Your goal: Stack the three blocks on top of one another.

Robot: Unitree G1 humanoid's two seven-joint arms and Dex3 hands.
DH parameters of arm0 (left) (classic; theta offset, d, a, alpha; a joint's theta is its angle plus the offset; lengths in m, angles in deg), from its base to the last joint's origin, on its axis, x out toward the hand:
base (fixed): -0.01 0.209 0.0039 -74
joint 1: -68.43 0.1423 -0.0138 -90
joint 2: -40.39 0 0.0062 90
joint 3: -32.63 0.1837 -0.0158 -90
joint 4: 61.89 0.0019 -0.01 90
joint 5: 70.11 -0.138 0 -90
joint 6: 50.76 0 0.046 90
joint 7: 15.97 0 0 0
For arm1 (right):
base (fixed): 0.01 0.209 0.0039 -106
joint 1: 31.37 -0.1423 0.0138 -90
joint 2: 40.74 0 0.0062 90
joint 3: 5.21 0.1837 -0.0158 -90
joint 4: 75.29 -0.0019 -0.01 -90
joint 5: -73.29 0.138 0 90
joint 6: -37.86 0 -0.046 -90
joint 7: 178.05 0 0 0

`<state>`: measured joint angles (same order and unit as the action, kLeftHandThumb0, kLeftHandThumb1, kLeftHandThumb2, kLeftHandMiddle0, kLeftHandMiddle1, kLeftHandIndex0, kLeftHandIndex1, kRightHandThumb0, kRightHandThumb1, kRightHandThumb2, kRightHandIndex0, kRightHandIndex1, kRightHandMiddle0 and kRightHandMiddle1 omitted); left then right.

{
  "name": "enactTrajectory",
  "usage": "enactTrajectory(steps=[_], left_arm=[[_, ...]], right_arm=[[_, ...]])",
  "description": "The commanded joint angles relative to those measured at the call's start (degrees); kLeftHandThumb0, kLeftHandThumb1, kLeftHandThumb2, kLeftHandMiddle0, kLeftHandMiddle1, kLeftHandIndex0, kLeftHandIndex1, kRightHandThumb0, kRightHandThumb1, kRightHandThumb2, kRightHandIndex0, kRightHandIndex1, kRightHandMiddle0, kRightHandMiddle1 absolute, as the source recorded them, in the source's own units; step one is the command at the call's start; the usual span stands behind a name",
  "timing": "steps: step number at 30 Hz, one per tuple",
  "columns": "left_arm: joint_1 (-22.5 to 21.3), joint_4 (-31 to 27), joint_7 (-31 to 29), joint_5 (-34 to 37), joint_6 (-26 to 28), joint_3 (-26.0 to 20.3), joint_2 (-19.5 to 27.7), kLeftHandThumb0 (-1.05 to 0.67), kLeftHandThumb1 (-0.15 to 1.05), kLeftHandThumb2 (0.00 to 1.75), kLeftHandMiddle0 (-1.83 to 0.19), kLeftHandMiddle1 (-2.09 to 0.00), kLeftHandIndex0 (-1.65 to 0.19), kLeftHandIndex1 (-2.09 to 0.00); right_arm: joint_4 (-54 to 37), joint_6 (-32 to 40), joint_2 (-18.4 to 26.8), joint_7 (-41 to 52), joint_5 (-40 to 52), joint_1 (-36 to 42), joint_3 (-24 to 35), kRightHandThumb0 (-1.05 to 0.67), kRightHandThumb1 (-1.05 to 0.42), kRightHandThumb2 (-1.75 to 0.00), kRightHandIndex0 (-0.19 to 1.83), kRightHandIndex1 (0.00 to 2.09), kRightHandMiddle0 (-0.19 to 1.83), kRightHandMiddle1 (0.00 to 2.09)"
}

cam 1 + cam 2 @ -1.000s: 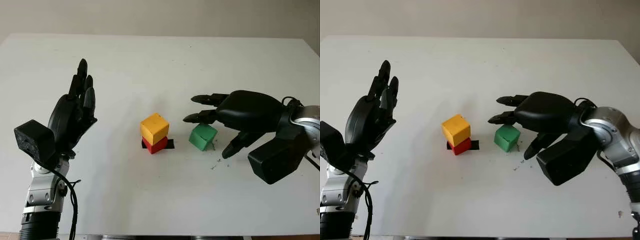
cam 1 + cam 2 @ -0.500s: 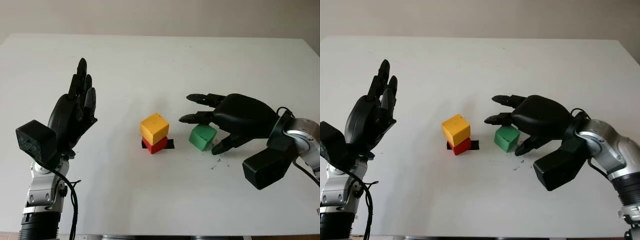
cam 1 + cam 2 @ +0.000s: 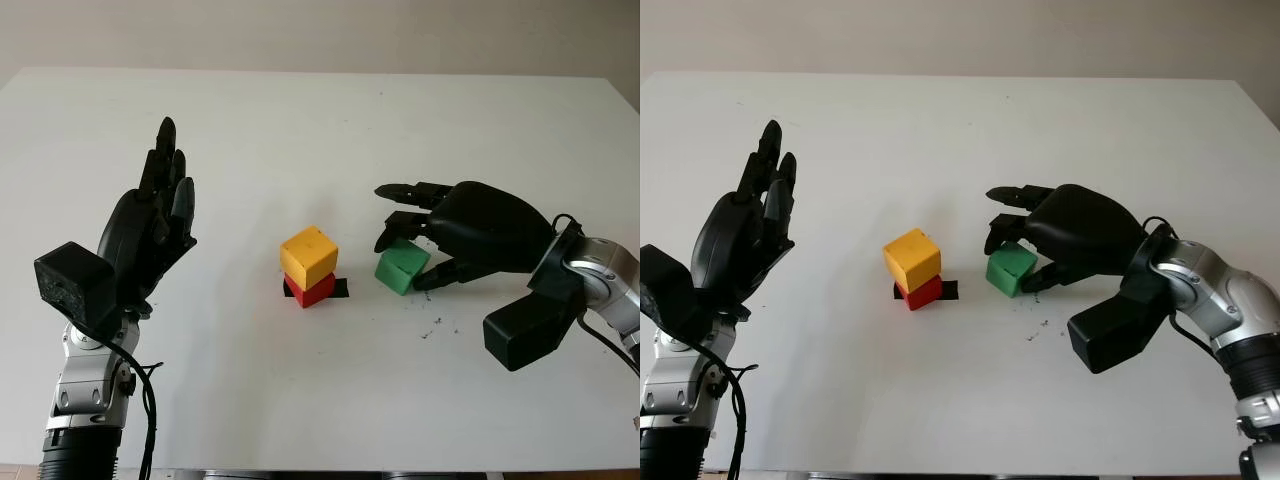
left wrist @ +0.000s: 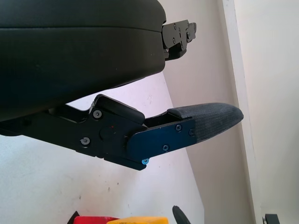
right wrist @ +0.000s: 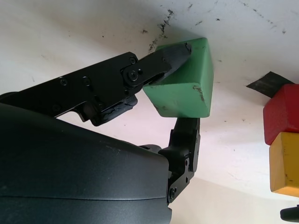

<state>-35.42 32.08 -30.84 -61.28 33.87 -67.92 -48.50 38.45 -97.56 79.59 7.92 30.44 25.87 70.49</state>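
The green block [image 3: 402, 267] is pinched by the right hand [image 3: 470, 235] on the counter [image 3: 300, 400], at 3 o'clock of the yellow block [image 3: 308, 255] stacked on the red block [image 3: 314, 290]. Next, a lift onto the yellow is called for. The left hand [image 3: 145, 225] is held open at 9 o'clock.

table [image 3: 320, 120]: plain white, with a scatter of small dark specks near the green block
yellow block [image 3: 308, 255]: warm yellow-orange, unpatterned
red block [image 3: 314, 290]: bright red, plain
tape patch [image 3: 339, 288]: black – a small strip showing at the foot of the red block
green block [image 3: 402, 267]: mid green, with a few dark scuffs on its faces in the right wrist view
right hand [image 3: 418, 245]: matt black shell and fingers; silver-grey metal at the wrist, black box below it
left hand [image 3: 150, 225]: black all over – black camera box at the wrist, silver-grey forearm with black cable
fingertip [image 4: 215, 116]: dark grey, finely textured pad, on a dark blue link with small screws
wall [image 3: 320, 30]: pale beige-grey, plain
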Motion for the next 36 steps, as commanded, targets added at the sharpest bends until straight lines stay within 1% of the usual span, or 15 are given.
enactTrajectory(steps=[1, 9, 13, 16, 18, 21, 23, 27, 29, 36], left_arm=[[0.38, -0.83, 0.07, -0.13, -0.17, 0.09, 0.11, -0.79, 1.05, 0.67, 0.19, 0.00, 0.19, 0.00], [0.34, -0.74, 0.15, -0.38, -0.23, 0.06, 0.05, -0.79, 1.05, 0.66, 0.19, 0.00, 0.19, 0.00], [0.19, -0.69, 0.15, -0.59, -0.20, 0.24, 0.06, -0.79, 1.05, 0.65, 0.19, 0.00, 0.19, 0.00], [0.18, -0.91, 0.36, -0.74, 0.01, 0.37, -0.09, -0.79, 1.05, 0.65, 0.19, 0.00, 0.19, 0.00], [0.26, -0.87, 0.33, -0.87, -0.32, 0.49, -0.06, -0.79, 1.05, 0.65, 0.19, 0.00, 0.19, 0.00], [0.34, -1.02, 0.53, -1.05, -0.45, 0.67, -0.15, -0.78, 1.05, 0.66, 0.19, 0.00, 0.19, 0.00], [0.33, -1.10, 0.64, -1.21, -0.30, 0.85, -0.20, -0.77, 1.05, 0.66, 0.19, 0.00, 0.19, 0.00], [0.23, -1.18, 0.70, -1.07, 0.13, 1.06, -0.54, -0.79, 1.05, 0.68, 0.19, 0.00, 0.19, 0.00], [0.13, -1.07, 0.64, -1.07, 0.06, 1.23, -0.72, -0.79, 1.05, 0.70, 0.19, 0.00, 0.19, 0.00], [-0.37, -0.67, 0.87, -1.59, 0.20, 1.76, -1.05, -0.81, 1.05, 0.73, 0.19, 0.00, 0.19, 0.00]], right_arm=[[0.25, -0.19, 0.73, -0.11, -0.44, -1.12, -0.38, -0.41, -0.98, -0.06, 0.31, 0.07, 0.37, 1.40], [0.11, 0.88, 1.79, 1.99, -0.31, -2.89, 0.12, -0.40, -0.98, -0.05, 0.31, 0.06, 0.35, 1.40], [-0.31, 2.65, 1.78, 6.73, 2.91, -5.05, 0.80, -0.40, -0.99, -0.06, 0.31, 0.06, 0.38, 1.33], [1.15, 2.97, 1.42, 9.13, 5.74, -7.73, 1.02, -0.41, -0.98, -0.05, 0.34, 0.07, 0.40, 1.32], [0.37, 5.90, 1.15, 13.58, 8.40, -9.75, 1.16, -0.42, -0.97, -0.05, 0.32, 0.06, 0.40, 1.29], [0.12, 8.74, 0.66, 18.74, 11.39, -13.36, 1.10, -0.44, -0.94, -0.05, 0.33, 0.06, 0.47, 1.22], [0.39, 10.53, 0.00, 22.18, 13.76, -15.83, 1.06, -0.45, -0.94, -0.05, 0.32, 0.05, 0.49, 1.21], [-0.07, 16.22, -2.02, 30.84, 20.36, -20.41, 1.14, -0.45, -0.94, -0.05, 0.31, 0.05, 0.49, 1.29], [-0.68, 19.53, -2.95, 34.88, 22.27, -22.73, 0.83, -0.44, -0.94, -0.05, 0.30, 0.05, 0.44, 1.37], [-3.86, 30.82, -6.64, 42.19, 26.31, -27.10, 1.20, -0.42, -0.88, -0.05, 0.32, 0.06, 0.46, 1.45]])
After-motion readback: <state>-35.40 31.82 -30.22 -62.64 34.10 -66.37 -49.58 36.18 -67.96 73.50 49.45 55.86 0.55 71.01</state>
